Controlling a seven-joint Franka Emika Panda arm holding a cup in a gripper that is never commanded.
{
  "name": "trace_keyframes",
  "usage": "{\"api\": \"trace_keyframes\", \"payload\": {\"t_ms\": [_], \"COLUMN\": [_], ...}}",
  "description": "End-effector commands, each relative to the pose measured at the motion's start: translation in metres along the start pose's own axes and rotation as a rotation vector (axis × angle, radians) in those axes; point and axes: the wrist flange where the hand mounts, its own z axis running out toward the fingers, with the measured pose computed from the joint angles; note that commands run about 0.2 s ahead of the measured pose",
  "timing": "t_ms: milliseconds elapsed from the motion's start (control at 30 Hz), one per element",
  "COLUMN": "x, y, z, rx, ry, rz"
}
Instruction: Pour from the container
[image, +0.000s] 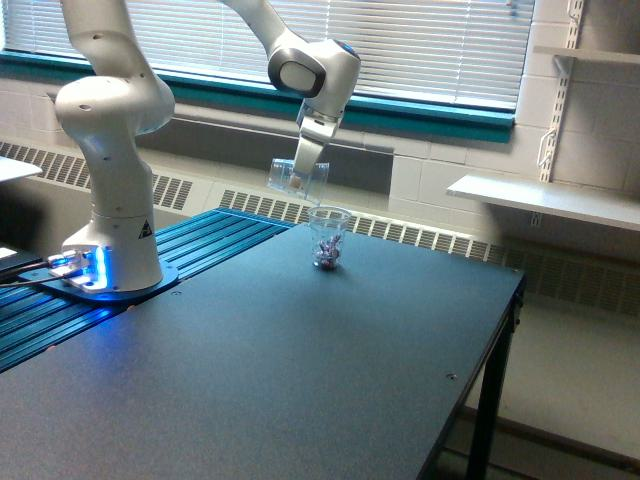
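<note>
My gripper (303, 164) is shut on the container (296, 177), a small clear plastic cup with smooth walls. The cup hangs tipped on its side, its rim toward the exterior view's right, just above and left of a clear tapered cup (327, 237). That tapered cup stands upright on the dark table (300, 380) and holds small dark and reddish pieces at its bottom. Whether anything remains inside the tipped cup is too faint to tell.
The arm's white base (110, 230) stands at the exterior view's left on a blue ribbed platform (215, 235). A white shelf (545, 200) juts from the wall at the right. The table's right edge (480, 370) drops to the floor.
</note>
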Motion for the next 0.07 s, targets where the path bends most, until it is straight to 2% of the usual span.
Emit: {"api": "trace_keyframes", "payload": {"t_ms": [33,67], "x": [0.0031,0.0037], "y": [-0.0051,-0.0058], "z": [-0.0070,-0.0080], "rx": [0.012,0.014], "ry": [0.021,0.023], "rz": [0.036,0.037]}}
